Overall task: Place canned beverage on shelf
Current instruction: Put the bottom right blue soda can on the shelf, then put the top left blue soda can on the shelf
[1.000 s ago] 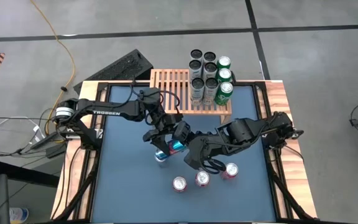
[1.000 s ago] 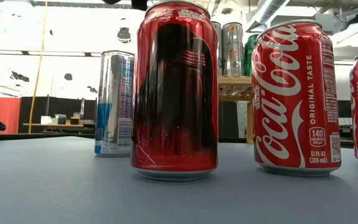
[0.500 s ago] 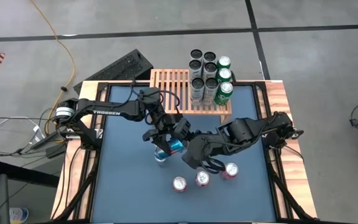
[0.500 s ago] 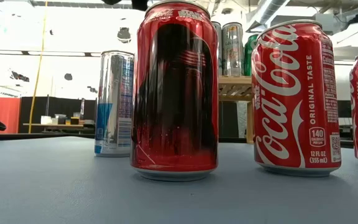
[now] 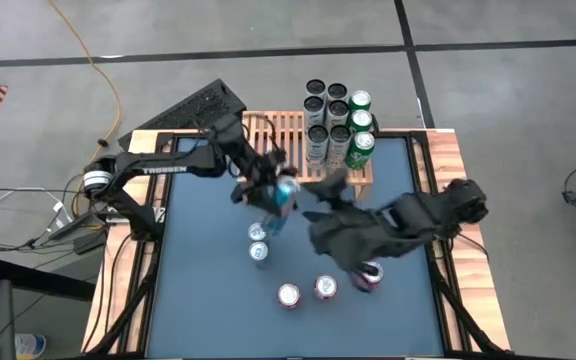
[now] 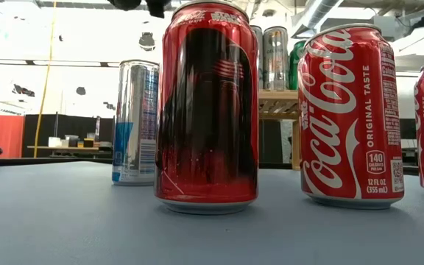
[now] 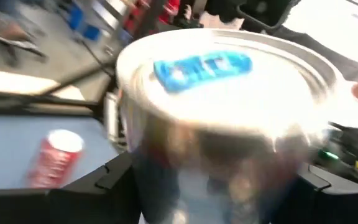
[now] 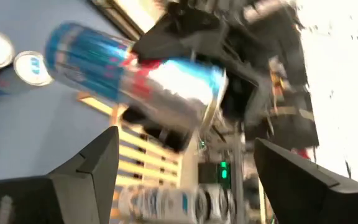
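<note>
**Left fingers grip can**

Your left gripper clamps a blue-silver can, lifted just before the shelf. Beside it, your right gripper stands open, empty, also near the shelf.

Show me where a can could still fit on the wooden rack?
The shelf has bare slats on its left half, beside the black-topped cans. Its right half is crowded: those cans plus three green cans.

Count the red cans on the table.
3, in a row: left red can, middle red can, right red can partly under the right arm, which may hide more.
</note>
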`<state>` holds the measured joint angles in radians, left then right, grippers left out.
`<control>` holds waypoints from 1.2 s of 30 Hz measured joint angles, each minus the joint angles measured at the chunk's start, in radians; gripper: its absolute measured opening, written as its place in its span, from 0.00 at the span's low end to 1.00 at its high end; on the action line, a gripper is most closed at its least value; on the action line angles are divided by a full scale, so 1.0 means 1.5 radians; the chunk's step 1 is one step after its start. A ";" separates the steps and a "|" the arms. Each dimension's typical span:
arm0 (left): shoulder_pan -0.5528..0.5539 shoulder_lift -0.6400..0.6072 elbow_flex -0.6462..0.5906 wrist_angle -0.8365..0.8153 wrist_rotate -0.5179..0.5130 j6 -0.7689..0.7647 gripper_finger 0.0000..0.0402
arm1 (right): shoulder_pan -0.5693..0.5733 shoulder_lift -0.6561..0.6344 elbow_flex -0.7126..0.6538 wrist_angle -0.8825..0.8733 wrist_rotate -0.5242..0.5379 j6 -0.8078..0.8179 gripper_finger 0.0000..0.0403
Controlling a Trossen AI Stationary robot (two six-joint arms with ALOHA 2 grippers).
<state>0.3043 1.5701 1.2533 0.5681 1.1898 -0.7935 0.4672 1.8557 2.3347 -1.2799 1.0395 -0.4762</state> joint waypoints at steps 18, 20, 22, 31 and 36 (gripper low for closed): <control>0.229 -0.109 0.001 -0.236 -0.196 0.300 0.61 | 0.110 -0.070 -0.001 -0.193 0.234 0.423 0.78; 0.233 -0.117 0.001 -0.238 -0.146 0.271 0.61 | 0.110 -0.070 -0.001 -0.193 0.234 0.420 0.78; 0.240 -0.144 0.000 -0.269 -0.127 0.268 0.61 | 0.111 -0.070 -0.001 -0.193 0.234 0.431 0.78; 0.265 -0.368 0.001 -0.665 -0.414 0.542 0.61 | 0.109 -0.069 -0.002 -0.194 0.233 0.477 0.78; 0.264 -0.404 0.002 -0.856 -0.621 0.604 0.62 | 0.083 -0.069 -0.002 -0.194 0.233 0.477 0.78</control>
<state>0.7007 0.9640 1.2556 -0.7157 0.2582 0.1131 0.5915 1.7519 2.3322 -1.5709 1.3891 0.2390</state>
